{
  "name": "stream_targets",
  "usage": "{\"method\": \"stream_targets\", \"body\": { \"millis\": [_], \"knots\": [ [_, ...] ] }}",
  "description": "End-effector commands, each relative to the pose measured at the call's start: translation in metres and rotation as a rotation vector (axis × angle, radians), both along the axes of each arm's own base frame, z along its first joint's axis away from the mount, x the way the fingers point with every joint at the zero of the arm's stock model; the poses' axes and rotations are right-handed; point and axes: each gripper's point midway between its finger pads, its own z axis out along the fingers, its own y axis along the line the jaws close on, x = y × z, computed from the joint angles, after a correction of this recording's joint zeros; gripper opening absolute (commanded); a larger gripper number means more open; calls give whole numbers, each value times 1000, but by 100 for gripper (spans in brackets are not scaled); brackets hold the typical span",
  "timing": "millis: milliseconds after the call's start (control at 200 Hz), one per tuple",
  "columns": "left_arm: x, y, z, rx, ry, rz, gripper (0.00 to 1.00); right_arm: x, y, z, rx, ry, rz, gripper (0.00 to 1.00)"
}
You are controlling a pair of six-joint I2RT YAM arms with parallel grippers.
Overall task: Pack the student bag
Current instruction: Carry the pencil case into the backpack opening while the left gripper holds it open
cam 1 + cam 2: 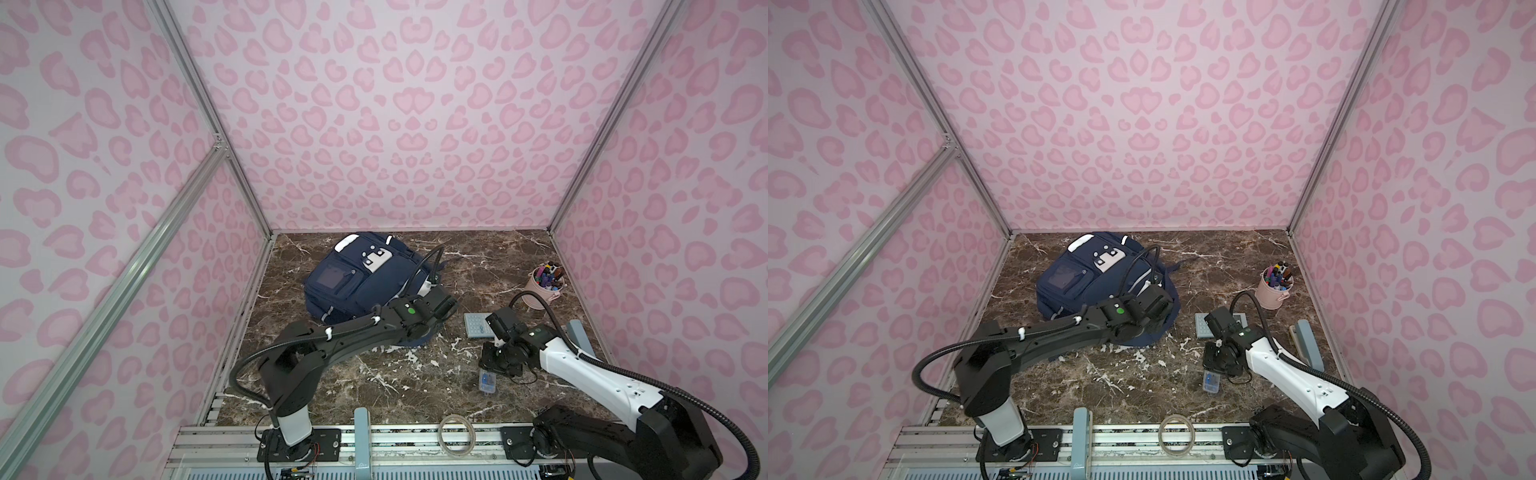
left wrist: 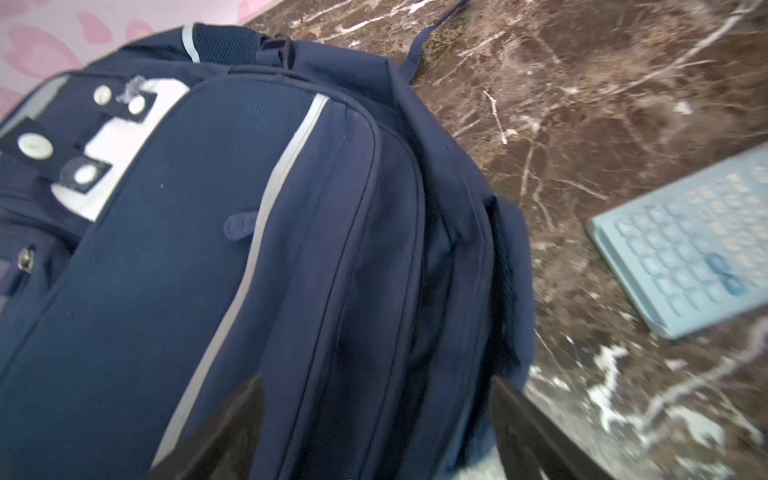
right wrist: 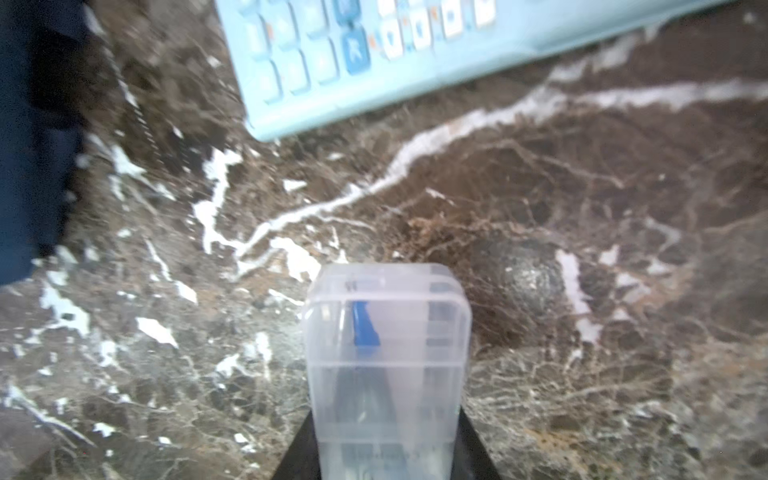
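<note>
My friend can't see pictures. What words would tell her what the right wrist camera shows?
A small clear plastic box with something blue inside is pinched in the right hand over a brown marble table. A light-blue calculator lies beyond it, and the edge of the navy student bag shows at one side.

Calculator [image 1: 473, 326] flat on the tabletop [image 1: 415, 374]. Student bag [image 1: 365, 278] lies left of it, stretching away behind-left; nearest bag edge close to the calculator, not touching. Pen cup [image 1: 544, 291] upright, behind and right of it. Small box [image 1: 487, 382] in front of it, between the fingers of the right end effector [image 3: 386, 453]. Tape ring [image 1: 457, 434] farther in front, on the front rail [image 1: 395, 436]. Left end effector [image 2: 374, 432] over the bag edge facing the calculator.
</note>
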Motion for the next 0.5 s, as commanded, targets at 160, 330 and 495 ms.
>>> {"method": "stream_targets", "body": {
  "millis": [160, 330, 495],
  "knots": [
    [49, 30, -10, 187, -12, 134, 58, 40, 30, 29, 84, -132, 73, 27],
    [52, 25, -23, 143, 55, 95, 55, 74, 50, 51, 120, -206, 107, 25],
    [53, 24, -19, 116, 75, 88, 22, 101, 68, 62, 145, -248, 132, 24]
  ]
}}
